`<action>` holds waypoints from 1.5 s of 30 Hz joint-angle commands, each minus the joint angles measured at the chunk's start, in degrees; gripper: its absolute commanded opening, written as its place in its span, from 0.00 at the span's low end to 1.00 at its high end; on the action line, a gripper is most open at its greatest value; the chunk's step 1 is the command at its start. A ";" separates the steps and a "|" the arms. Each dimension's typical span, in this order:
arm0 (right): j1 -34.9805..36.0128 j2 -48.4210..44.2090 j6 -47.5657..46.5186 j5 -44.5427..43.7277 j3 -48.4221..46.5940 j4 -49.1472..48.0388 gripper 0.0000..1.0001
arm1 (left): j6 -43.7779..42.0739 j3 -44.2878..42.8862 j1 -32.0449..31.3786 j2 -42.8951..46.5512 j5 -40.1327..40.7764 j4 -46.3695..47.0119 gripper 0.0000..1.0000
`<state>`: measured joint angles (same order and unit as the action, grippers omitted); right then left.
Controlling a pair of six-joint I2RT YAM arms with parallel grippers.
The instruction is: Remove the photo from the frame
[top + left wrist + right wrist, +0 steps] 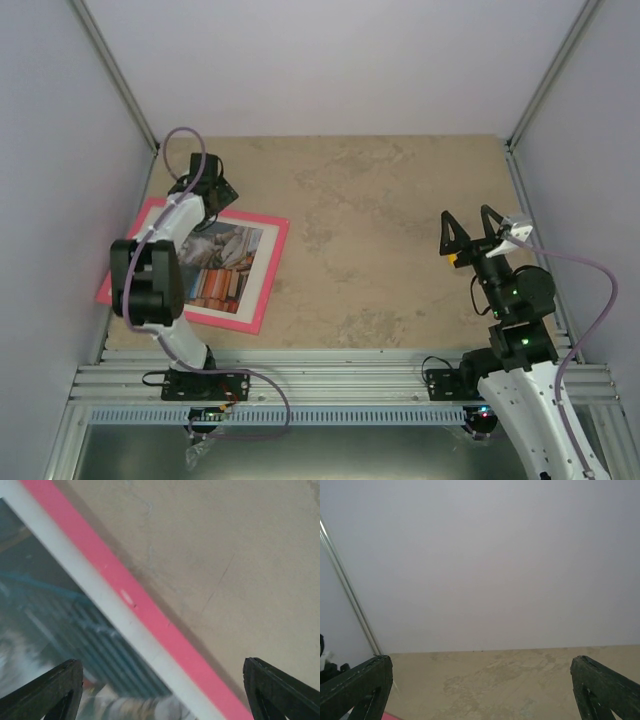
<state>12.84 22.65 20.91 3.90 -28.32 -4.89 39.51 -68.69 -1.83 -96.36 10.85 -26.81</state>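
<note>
Desk (400, 250): beige stone-look surface, grey walls.
Frame (266, 280): pink, flat at near left, photo (225, 265) inside.
Left tool (213, 193): wide open, empty, over frame's far edge.
Right tool (468, 222): open, empty, at right.

From where I stand, nothing here can be read. The photo (222, 265) inside the frame (273, 272) shows grey-white shapes and a row of orange-brown, book-like spines from above. In the left wrist view it is close but blurred, and no letters or numbers can be made out on it. The pink edge of the frame shows only a small pale scuff, not a mark or label.
</note>
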 commanded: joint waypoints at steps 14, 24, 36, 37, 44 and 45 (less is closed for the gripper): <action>2.10 -0.46 -0.91 -3.37 1.25 -1.47 0.98 | 0.41 -12.62 0.18 -18.67 4.47 -1.68 0.71; 2.13 -0.55 -0.92 -3.37 1.26 -1.38 0.98 | -0.43 -14.94 0.16 -22.52 3.97 -3.70 0.59; 2.28 -0.73 -0.75 -3.37 1.29 -1.27 0.98 | -1.59 -13.77 0.08 -23.29 -3.41 -3.40 0.34; 2.28 -0.69 -0.76 -3.37 1.33 -1.37 0.98 | -1.65 -13.45 -0.12 -22.93 -4.12 -3.09 0.33; 2.28 -0.60 -0.62 -3.37 1.42 -1.48 0.98 | -2.41 -14.63 -3.86 -23.08 -6.44 -3.51 0.27; 2.29 -0.59 -0.68 -3.37 1.42 -1.52 0.97 | -2.42 -14.92 -4.42 -23.42 -7.04 -3.54 0.26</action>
<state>14.79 22.41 20.60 1.45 -27.51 -5.17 40.53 -82.83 -2.66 -118.32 10.17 -28.99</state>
